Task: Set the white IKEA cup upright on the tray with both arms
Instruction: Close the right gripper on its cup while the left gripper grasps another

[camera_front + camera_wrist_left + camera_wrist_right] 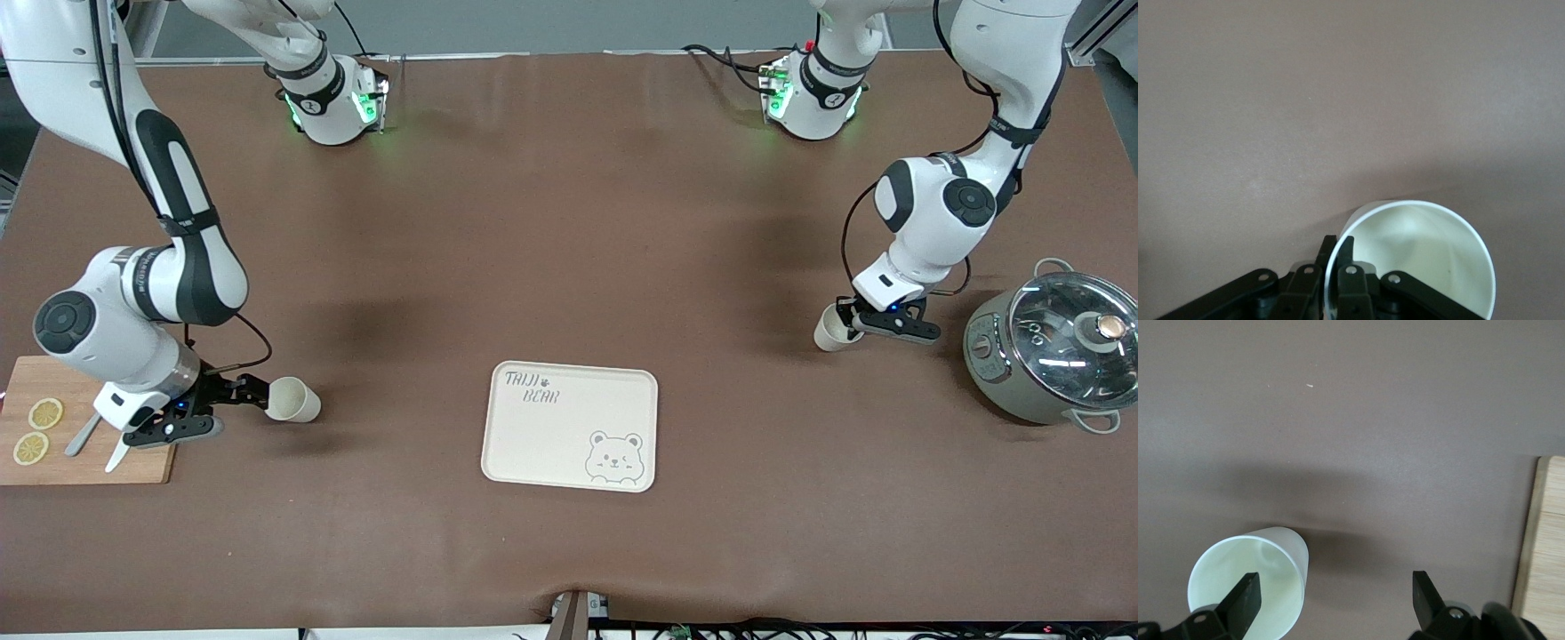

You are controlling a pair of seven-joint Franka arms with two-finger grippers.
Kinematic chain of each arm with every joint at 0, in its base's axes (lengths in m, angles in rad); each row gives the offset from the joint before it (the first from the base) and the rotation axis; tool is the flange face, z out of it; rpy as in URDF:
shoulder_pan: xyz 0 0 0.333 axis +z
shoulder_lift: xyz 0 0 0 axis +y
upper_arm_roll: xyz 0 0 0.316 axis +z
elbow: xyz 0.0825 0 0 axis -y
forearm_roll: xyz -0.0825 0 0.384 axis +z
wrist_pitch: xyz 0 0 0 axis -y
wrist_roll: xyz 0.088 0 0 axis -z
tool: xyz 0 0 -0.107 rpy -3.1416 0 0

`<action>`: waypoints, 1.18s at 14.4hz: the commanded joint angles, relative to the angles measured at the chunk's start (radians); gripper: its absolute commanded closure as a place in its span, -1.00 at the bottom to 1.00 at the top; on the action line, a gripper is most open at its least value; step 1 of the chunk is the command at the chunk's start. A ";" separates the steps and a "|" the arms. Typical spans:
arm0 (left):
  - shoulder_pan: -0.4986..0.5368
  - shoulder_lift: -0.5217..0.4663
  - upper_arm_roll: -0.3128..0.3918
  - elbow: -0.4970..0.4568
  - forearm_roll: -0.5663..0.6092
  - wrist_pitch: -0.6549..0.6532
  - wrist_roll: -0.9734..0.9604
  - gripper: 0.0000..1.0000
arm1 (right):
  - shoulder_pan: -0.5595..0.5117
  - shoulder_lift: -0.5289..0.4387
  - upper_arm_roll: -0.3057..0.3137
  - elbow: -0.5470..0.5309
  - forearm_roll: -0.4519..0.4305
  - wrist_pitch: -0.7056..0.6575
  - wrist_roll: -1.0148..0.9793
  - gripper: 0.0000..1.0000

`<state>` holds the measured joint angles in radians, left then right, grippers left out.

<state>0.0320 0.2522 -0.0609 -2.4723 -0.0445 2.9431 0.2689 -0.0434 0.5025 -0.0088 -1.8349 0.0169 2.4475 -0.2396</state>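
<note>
cups lie tipped either side of the tray (569, 425): left gripper (852, 318) jaws pinch one cup's (833, 329) rim at frame right; right gripper (253, 393) jaws gape wide beside the other cup (293, 400). lift slowly, rotating upright.

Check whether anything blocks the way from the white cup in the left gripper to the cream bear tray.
Nothing visible does. Bare brown table lies between the white cup, pinched by the left gripper, and the cream bear tray.
</note>
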 commanded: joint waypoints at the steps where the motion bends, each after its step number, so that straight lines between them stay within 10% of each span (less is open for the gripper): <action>1: -0.014 -0.037 -0.010 0.028 -0.020 -0.060 -0.098 1.00 | -0.003 -0.010 0.006 -0.023 0.003 0.021 -0.013 -1.00; 7: -0.032 -0.090 -0.126 0.373 -0.006 -0.668 -0.402 1.00 | 0.000 -0.005 0.006 -0.038 0.003 0.024 -0.013 -1.00; 17: -0.191 0.088 -0.234 0.792 0.027 -0.903 -0.873 1.00 | 0.010 0.001 0.007 -0.087 0.003 0.090 -0.013 -1.00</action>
<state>-0.1128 0.2598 -0.2946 -1.7818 -0.0432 2.0746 -0.5258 -0.0390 0.5084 -0.0047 -1.8934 0.0169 2.5016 -0.2411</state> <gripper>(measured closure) 0.947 0.000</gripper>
